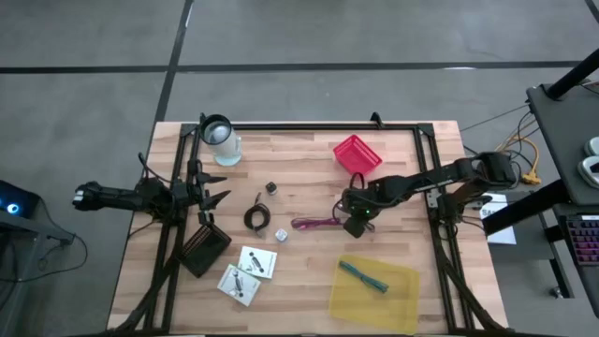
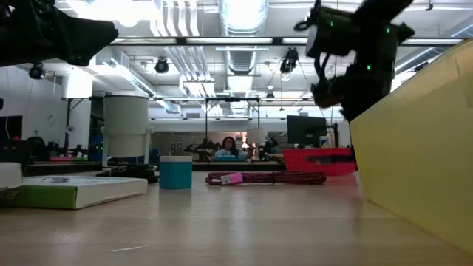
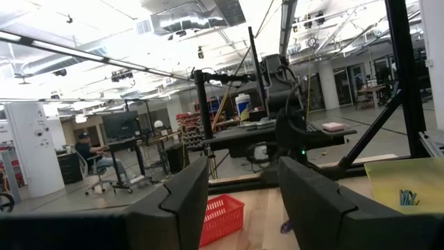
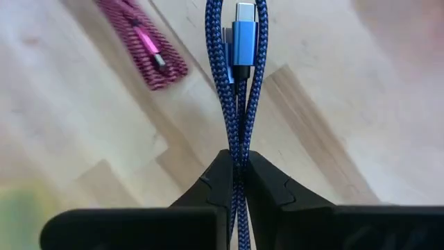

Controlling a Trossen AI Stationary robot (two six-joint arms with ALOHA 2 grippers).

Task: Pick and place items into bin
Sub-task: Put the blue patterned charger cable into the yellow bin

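Note:
My right gripper [image 1: 356, 223] is over the table's middle, shut on a folded blue braided cable [image 4: 236, 76] whose blue plug [image 4: 244, 15] sticks out ahead of the fingers. A pink-and-black cable [image 1: 314, 223] lies flat on the wood just beside it, also seen in the right wrist view [image 4: 142, 42] and the low view [image 2: 266, 178]. A yellow bin [image 1: 374, 290] near the table's near right edge holds a folded teal cable [image 1: 363, 275]. A black cable coil [image 1: 255, 218], two flat white boxes [image 1: 257, 262] [image 1: 239, 284] and tiny pieces [image 1: 271, 187] [image 1: 281, 234] lie on the table. My left gripper [image 1: 213, 197] waits open at the left. My right gripper pinches the blue cable's folded strands [image 4: 238, 135] between its two fingers [image 4: 215, 180]. The strands run along the fingers and reach out past their tips. The gripper slants down from the table's right side, and in the low view it [image 2: 347, 59] is well above the table top.
A red basket [image 1: 357, 154] sits behind the right gripper, a white cup with a black rim [image 1: 220, 140] at the far left, and a black box [image 1: 204, 248] near the left arm. Black frame rails [image 1: 309, 125] run along the table's edges. People sit in the room beyond.

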